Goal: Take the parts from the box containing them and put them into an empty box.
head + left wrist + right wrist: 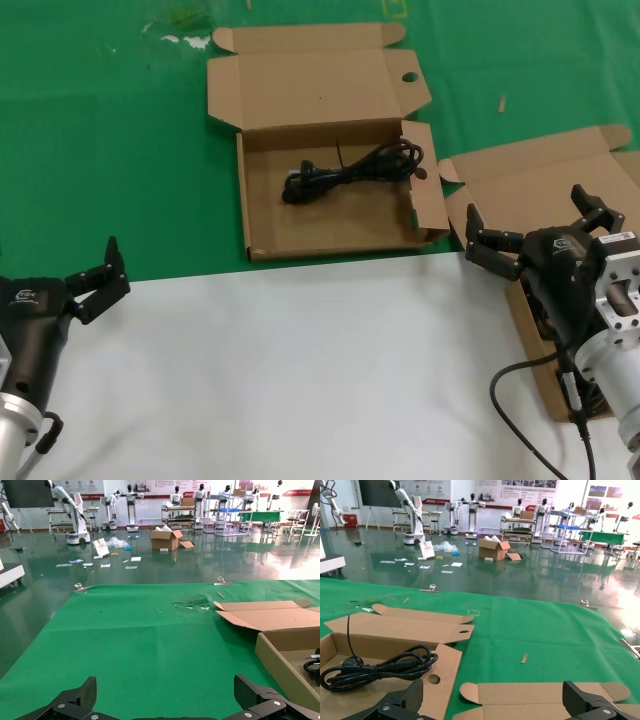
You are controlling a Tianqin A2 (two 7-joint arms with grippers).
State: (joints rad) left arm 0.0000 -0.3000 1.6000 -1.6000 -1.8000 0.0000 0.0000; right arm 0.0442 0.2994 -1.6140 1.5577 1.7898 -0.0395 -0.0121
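Note:
A black coiled cable [350, 170] lies inside the brown box with round holes [262, 215] at the back centre, its lid [310, 90] folded open. The right wrist view shows that cable [375, 667] beside the holed side flap [442, 662]. At the right stands the plain brown box [540, 180]. My right gripper [532, 222] hangs open above it and hides part of its inside, but black parts show there. The plain box's lid [540, 692] lies between that gripper's [492, 692] spread jaws. My left gripper [98, 282] is open and empty at the near left.
A white sheet [300, 370] covers the near half of the table and green cloth [100, 140] the far half. In the left wrist view the left gripper [165, 687] faces bare green cloth, with the holed box's wall [280, 655] off to one side.

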